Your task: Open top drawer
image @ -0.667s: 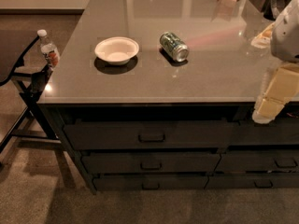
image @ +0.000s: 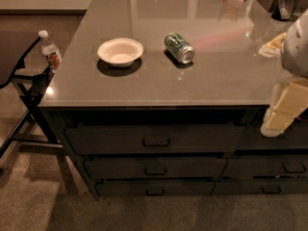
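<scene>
Beneath the countertop's [image: 216,83] near edge we see the top drawer [image: 110,139], handle [image: 156,141] centred; right of it hangs the gripper [image: 281,113], fully open. Farther back, a white bowl [image: 120,52] looks empty beside a tipped can [image: 179,47]

Glossy countertop [image: 216,78], metal can [image: 179,47] — plastic gripper [image: 278,120], right

claw [image: 273,127] | dropped slightly | now at counter [image: 159,88] front edge, far right

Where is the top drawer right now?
Camera view, lower centre: the top drawer sits just under the countertop edge, below the white bowl and can; the gripper hangs just past its right end.
</scene>
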Robot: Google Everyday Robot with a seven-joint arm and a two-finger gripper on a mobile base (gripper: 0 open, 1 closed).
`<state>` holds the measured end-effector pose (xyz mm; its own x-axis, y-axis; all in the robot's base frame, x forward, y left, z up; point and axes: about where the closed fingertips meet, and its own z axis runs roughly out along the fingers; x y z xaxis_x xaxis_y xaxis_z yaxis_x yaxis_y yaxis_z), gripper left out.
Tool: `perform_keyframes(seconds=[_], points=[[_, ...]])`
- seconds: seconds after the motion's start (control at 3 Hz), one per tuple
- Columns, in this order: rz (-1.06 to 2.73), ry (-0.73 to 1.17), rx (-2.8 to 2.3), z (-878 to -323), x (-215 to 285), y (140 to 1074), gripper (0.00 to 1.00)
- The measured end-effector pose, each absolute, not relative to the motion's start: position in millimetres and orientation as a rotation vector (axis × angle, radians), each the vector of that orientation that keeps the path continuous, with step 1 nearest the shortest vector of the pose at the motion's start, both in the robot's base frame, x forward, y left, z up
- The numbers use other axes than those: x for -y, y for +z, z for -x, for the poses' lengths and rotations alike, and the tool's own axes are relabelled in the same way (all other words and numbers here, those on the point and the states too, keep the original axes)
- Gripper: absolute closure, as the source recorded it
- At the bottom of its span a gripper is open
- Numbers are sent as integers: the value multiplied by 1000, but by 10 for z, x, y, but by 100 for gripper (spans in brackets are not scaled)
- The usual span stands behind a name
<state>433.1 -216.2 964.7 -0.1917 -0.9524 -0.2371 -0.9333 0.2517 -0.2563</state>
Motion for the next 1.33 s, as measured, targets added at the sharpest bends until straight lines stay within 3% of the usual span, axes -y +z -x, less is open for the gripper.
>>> perform_keyframes(seconds=[1.33], points=[[1744, 21, -1969, -4130, 2120, 8558, 0]])
